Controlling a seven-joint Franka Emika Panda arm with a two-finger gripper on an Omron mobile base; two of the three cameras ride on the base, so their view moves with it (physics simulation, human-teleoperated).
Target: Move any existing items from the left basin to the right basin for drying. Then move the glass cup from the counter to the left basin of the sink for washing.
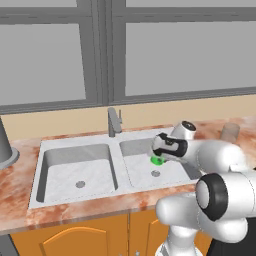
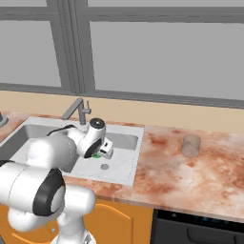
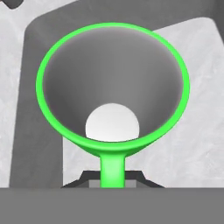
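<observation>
We see the gripper low over the right basin, its jaws pinched nearly together on the green mug; in the hand view the mug's bright rim and grey inside loom close, its handle running down between the dark fingertips. From the left base view only a sliver of green peeks out beneath the white hand, just above the basin's round drain; from the right base view the same patch of mug shows beside the hand, near that drain. Whether the mug rests on the basin floor or hangs just above it, we cannot tell. Across the divider, the left basin lies next to it, the grey faucet rising behind the two bowls. Well off to the right, the glass cup stands upright on the mottled reddish counter. At the far left a tall grey canister sits on the worktop, orange cabinet doors below.
</observation>
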